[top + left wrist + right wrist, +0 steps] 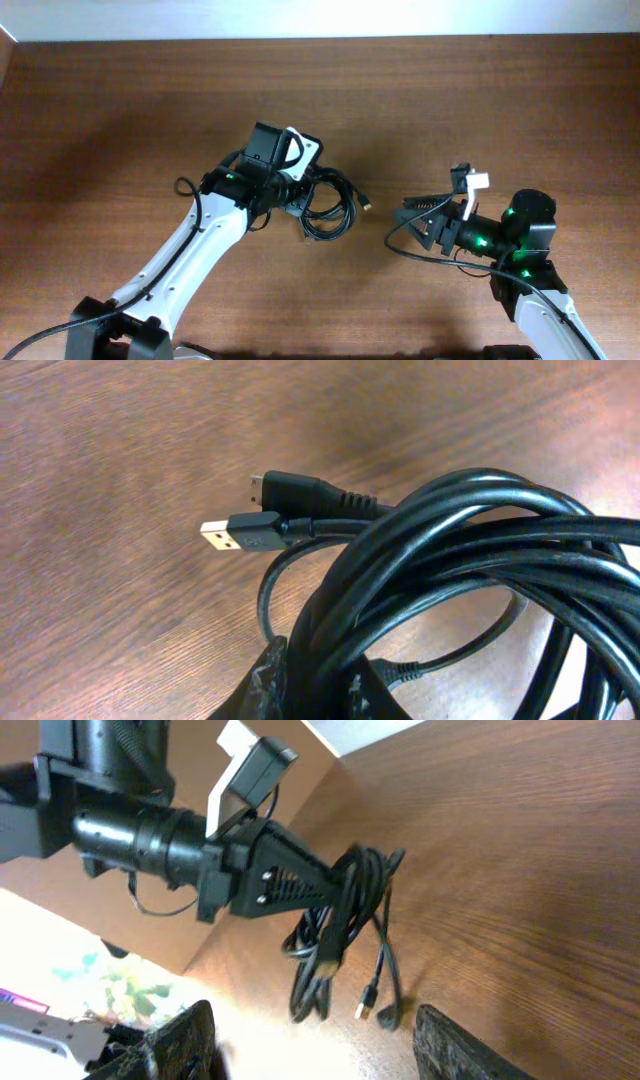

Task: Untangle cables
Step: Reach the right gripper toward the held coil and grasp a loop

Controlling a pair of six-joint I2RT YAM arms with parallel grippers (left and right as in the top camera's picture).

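Above the wooden table (120, 110), near its centre, the left gripper (335, 885) is clamping the coiled cable bundle (335, 205). The right gripper (412, 220) is moving at the bundle's 3 o'clock with its jaws apart and empty. Separation looks barely begun. Next, the right gripper should pinch a free end, either the USB-A plug (232, 538) or the smaller plug (285, 488), and draw it toward 3 o'clock.
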